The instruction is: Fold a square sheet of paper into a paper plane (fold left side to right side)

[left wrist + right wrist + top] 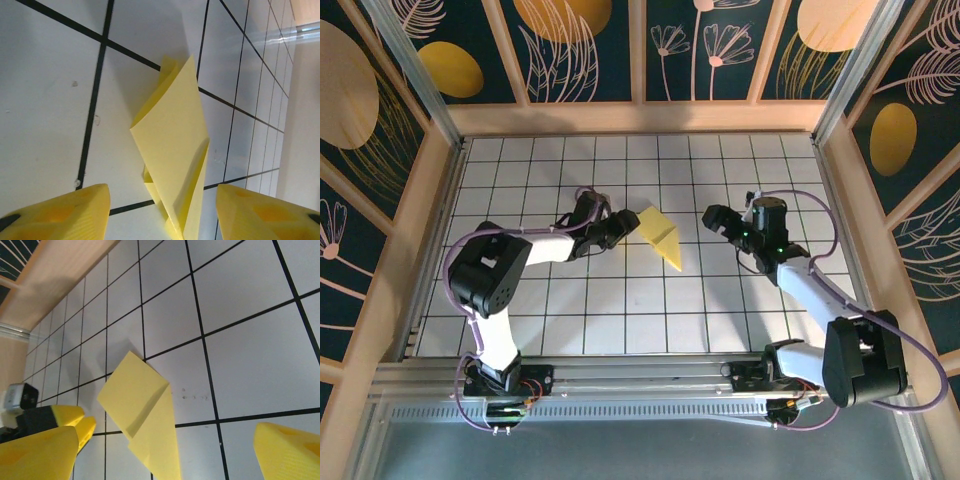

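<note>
The square sheet of paper [661, 238] is yellow and lies folded into a pointed kite shape in the middle of the white grid table [640, 310]. My left gripper [624, 224] sits at the sheet's left edge, open. In the left wrist view the paper [172, 150] stands partly raised between the two yellow fingers [57, 215], with a gap on each side, around the left gripper [162, 217]. My right gripper [716, 222] hovers about one tile to the right, open. In the right wrist view the paper [142, 422] lies flat ahead of the right gripper [165, 460], and the left gripper's fingertips [72, 417] show beside it.
Wooden walls with dark floral panels [640, 50] enclose the table on three sides. Aluminium posts [415, 70] stand at the back corners. A wooden wall base [60, 280] runs along the far edge. Open grid tiles lie in front of the paper [650, 320].
</note>
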Controlling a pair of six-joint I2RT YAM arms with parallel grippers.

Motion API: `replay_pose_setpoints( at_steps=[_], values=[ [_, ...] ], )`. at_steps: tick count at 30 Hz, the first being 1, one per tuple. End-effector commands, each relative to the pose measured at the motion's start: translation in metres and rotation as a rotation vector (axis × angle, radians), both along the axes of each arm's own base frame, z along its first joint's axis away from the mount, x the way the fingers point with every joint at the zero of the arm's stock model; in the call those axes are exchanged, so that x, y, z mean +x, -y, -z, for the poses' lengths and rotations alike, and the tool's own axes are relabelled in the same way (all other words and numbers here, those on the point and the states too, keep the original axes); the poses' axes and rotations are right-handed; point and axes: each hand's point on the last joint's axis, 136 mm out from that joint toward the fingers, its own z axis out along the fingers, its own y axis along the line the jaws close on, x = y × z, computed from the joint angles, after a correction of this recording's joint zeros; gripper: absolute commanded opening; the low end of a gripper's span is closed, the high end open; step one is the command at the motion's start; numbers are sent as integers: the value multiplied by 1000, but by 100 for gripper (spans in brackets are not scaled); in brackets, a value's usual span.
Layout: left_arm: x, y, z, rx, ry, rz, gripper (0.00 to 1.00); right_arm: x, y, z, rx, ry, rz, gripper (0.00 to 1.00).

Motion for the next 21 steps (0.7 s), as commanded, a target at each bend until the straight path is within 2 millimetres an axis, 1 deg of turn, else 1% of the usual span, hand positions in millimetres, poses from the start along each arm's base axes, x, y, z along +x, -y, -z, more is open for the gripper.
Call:
replay_pose_setpoints(
  at_steps=[1, 2, 7, 11, 13, 15, 17, 19, 21],
  values=[
    [5, 17, -3, -58, -7, 33, 55, -1, 0, -13, 30, 44, -9, 91],
    [9, 22, -5, -67, -2, 43, 53, -1, 1, -14, 30, 46, -9, 91],
    [14, 31, 7, -72, -22, 59, 49, -3, 4, -15, 31, 48, -7, 91],
    [20, 36, 12, -74, -20, 70, 39, -5, 5, -17, 29, 56, -7, 91],
    [22, 36, 14, -70, -17, 68, 34, -6, 6, -17, 31, 54, -9, 91],
    [24, 36, 18, -66, -18, 65, 25, -7, 7, -18, 27, 56, -15, 91],
    [24, 36, 18, -65, -7, 65, 17, -8, 8, -19, 21, 61, -20, 91],
    [23, 33, 14, -54, 18, 71, 8, -9, 8, -18, 22, 65, -30, 91],
    [20, 30, 5, -37, 67, 90, 2, -11, 5, -18, 33, 80, -63, 91]
  ],
)
